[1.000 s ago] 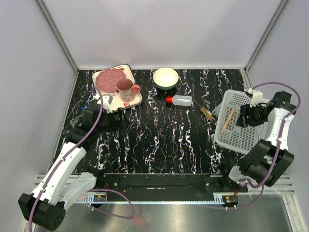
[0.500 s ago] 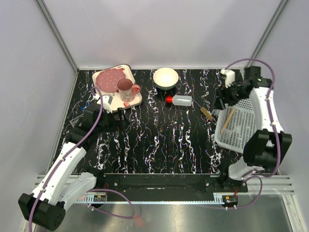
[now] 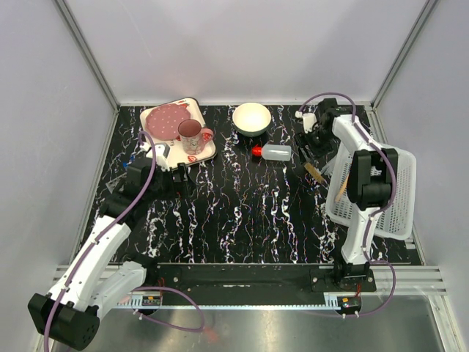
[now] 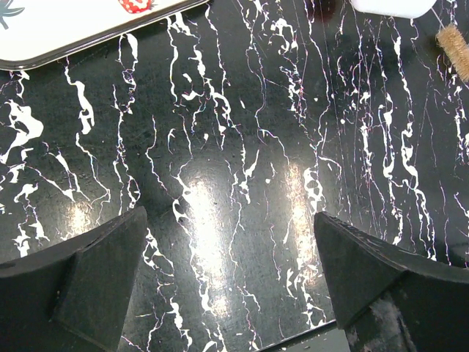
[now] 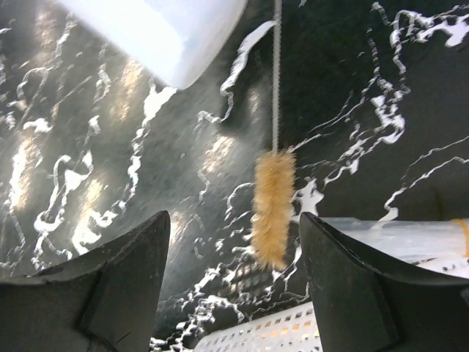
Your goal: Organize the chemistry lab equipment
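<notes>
A small translucent bottle with a red cap point(image 3: 272, 152) lies on its side on the black marbled table. A brown-bristled brush point(image 3: 315, 171) lies to its right, beside a white perforated basket point(image 3: 381, 198). A thin wooden stick point(image 3: 344, 183) lies in the basket. My right gripper point(image 3: 311, 141) is open above the brush. In the right wrist view the bristles point(image 5: 272, 205) sit between the jaws of the right gripper point(image 5: 234, 214), with the bottle's base point(image 5: 161, 29) above. My left gripper point(image 4: 229, 213) is open and empty over bare table. The tubes and rack do not clearly show.
A strawberry-print tray point(image 3: 165, 117) with a pink mug point(image 3: 192, 134) stands at the back left, close to my left gripper point(image 3: 179, 174). A white bowl point(image 3: 251, 117) stands at the back middle. Grey walls enclose the table on three sides.
My right arm has swung from over the basket to the back and left, and now hangs over the brush beside the bottle. The left arm has not moved.
</notes>
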